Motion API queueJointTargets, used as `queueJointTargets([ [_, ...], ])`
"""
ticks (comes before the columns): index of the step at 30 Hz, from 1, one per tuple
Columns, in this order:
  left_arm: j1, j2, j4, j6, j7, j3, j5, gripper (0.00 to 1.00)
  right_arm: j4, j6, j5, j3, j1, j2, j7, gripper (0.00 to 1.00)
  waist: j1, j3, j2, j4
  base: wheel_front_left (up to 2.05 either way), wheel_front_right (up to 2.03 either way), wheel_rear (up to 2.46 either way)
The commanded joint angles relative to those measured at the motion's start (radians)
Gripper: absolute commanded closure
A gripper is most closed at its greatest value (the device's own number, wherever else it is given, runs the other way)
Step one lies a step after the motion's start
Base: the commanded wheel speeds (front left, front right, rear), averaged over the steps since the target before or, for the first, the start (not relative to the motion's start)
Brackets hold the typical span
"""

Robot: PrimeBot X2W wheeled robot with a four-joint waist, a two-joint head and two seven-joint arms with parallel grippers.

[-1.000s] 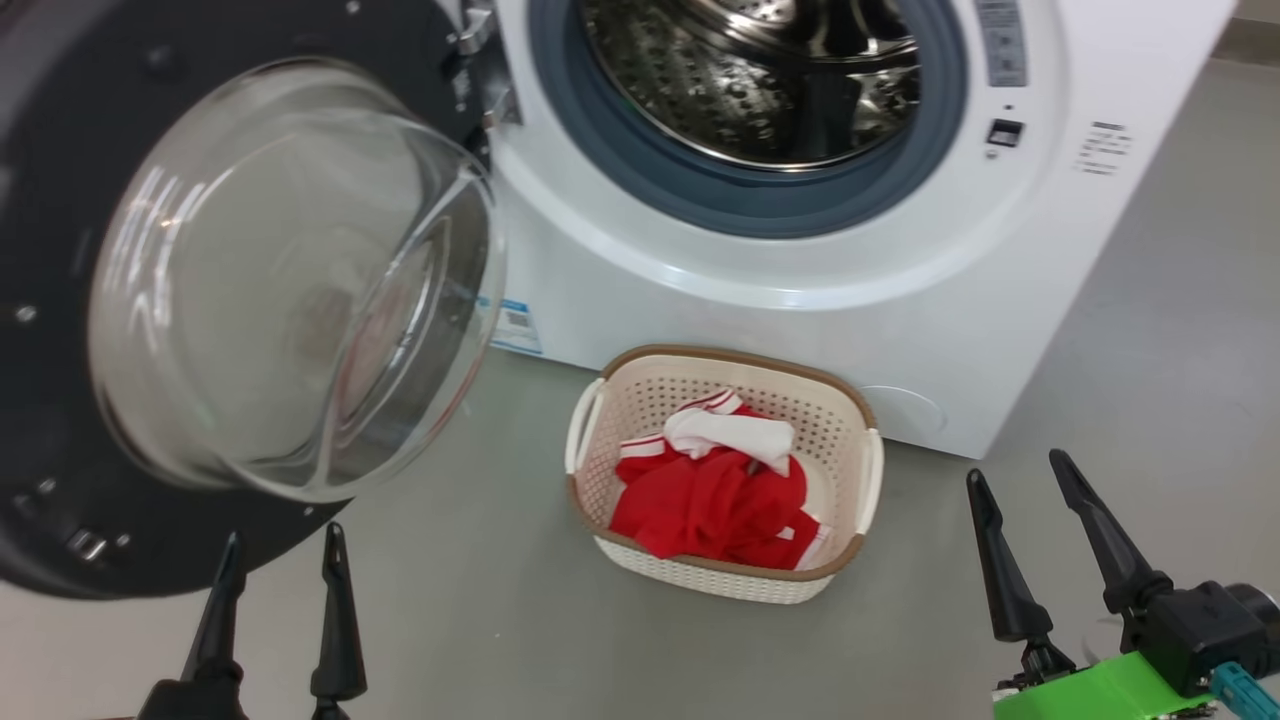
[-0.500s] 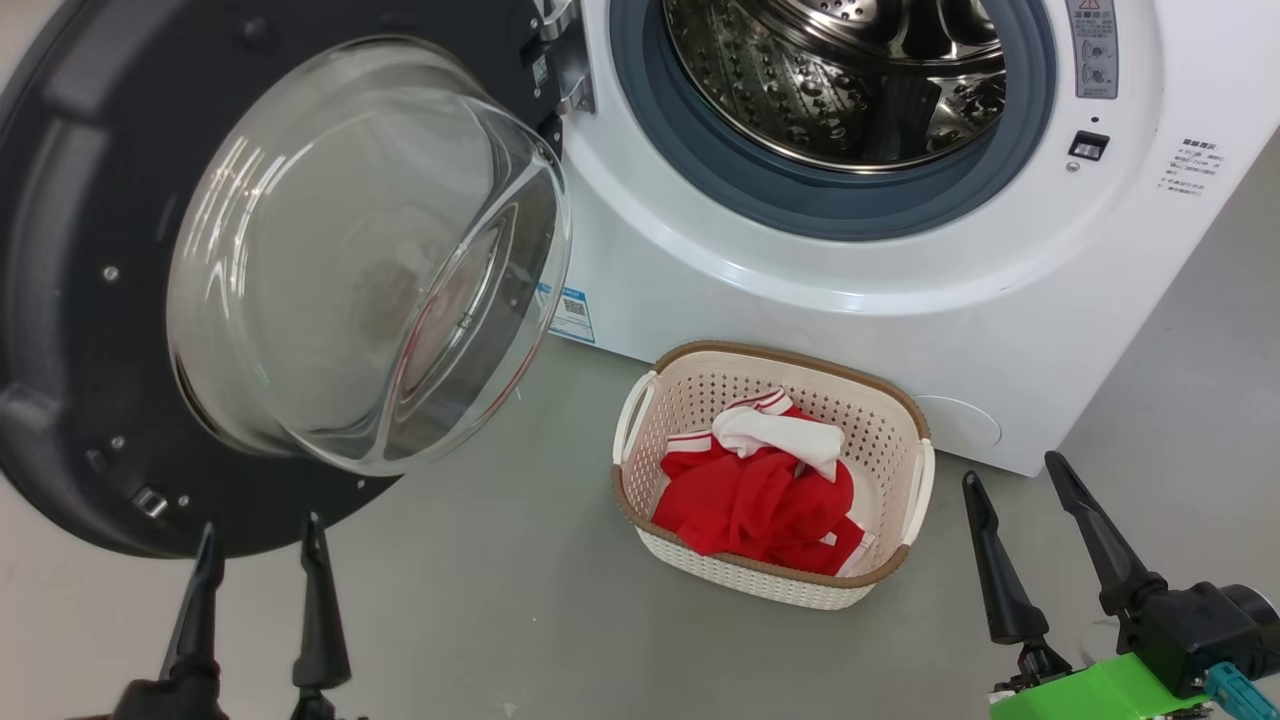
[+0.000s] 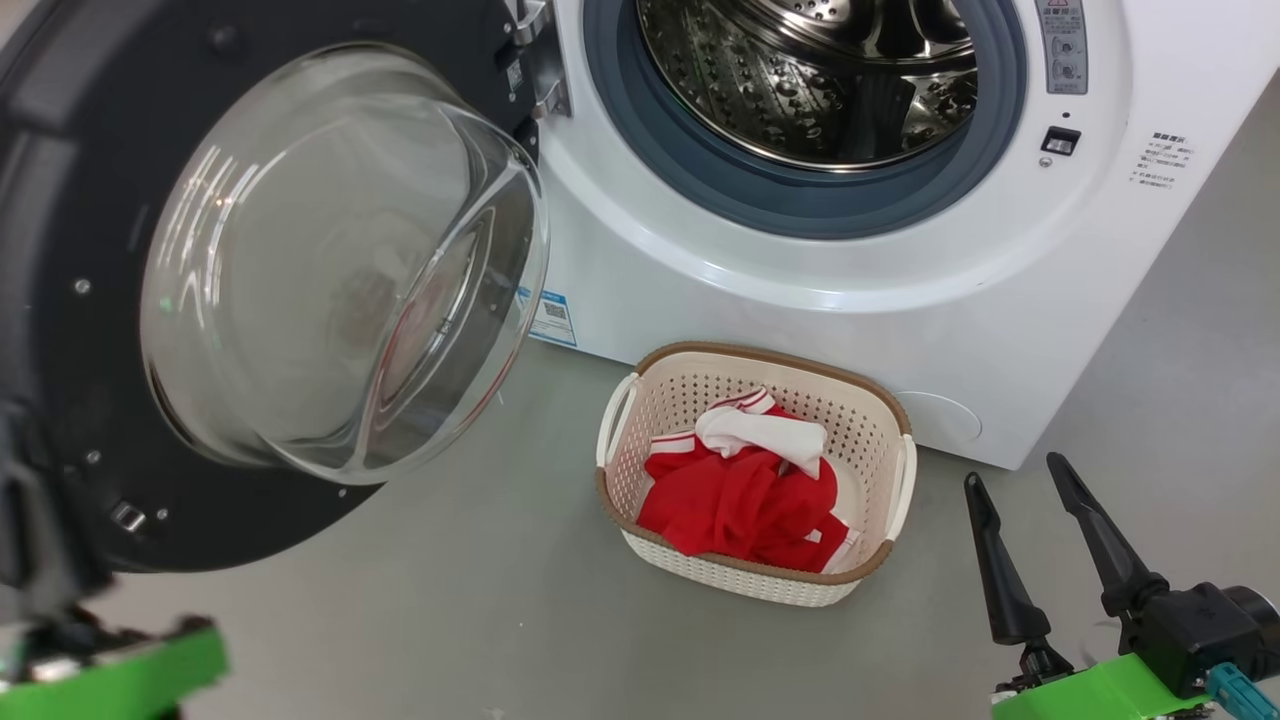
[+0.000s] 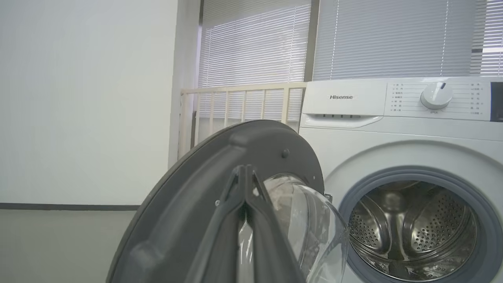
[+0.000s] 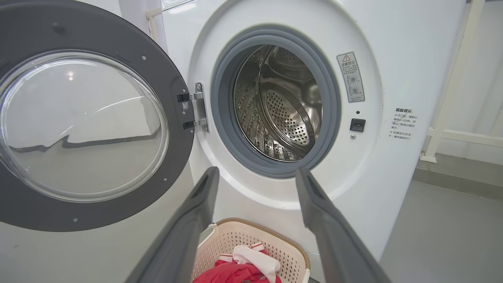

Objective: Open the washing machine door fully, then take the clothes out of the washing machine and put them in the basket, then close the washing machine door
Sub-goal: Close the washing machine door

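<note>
Grey floor | open door, bare drum, clothes in basket | left gripper pinched shut, empty; right gripper splayed, empty | risks slipping off glossy door, leaving it ajar

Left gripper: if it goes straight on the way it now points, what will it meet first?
Most likely the washing machine door: the shut left gripper points at its dark inner rim, beside the glass bowl. The gap to it is hard to judge.

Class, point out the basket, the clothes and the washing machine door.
basket (image 3: 730,585): head view, cream front wall.
clothes (image 3: 740,505): head view, red fabric.
washing machine door (image 3: 90,180): head view, dark frame.
</note>
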Motion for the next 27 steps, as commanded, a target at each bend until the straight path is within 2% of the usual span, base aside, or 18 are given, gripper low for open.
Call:
queueJointTargets([
  [1,-0.061,0.012,-0.032,-0.015,-0.005,0.070,-0.041,1.00,-0.025,0.006,-0.007,0.023,-0.031,-0.013,-0.006,0.00,0.0000,0.003,0.0000,-0.004,0.00,0.00,0.00],
  [8,-0.213,0.030,0.032,-0.064,-0.001,0.191,-0.207,1.00,-0.023,0.006,0.001,0.022,-0.036,-0.013,0.000,0.00,0.0000,0.007,0.0000,-0.013,0.00,0.00,0.00],
  [13,-0.335,0.089,0.130,-0.074,0.049,0.269,-0.335,1.00,-0.025,0.006,0.003,0.019,-0.039,-0.013,0.002,0.00,0.0000,0.009,0.0000,-0.025,0.00,0.00,0.00],
  [17,-0.447,0.121,0.218,-0.090,0.098,0.334,-0.480,1.00,-0.024,0.006,0.010,0.019,-0.038,-0.013,0.002,0.00,0.0000,0.010,0.0000,-0.035,0.00,0.00,0.00],
  [18,-0.447,0.121,0.218,-0.090,0.098,0.334,-0.480,1.00,-0.024,0.006,0.010,0.019,-0.038,-0.013,0.002,0.00,0.0000,0.010,0.0000,-0.035,0.00,0.00,0.00],
  [21,-0.531,0.146,0.313,-0.081,0.171,0.384,-0.602,1.00,-0.022,0.006,0.015,0.023,-0.037,-0.013,0.002,0.00,0.0000,0.011,0.0000,-0.040,0.00,0.00,0.00],
  [27,-0.671,0.233,0.529,-0.044,0.306,0.457,-0.756,1.00,-0.018,0.006,0.022,0.027,-0.039,-0.013,0.001,0.00,0.0000,0.011,0.0000,-0.052,0.00,0.00,0.00],
])
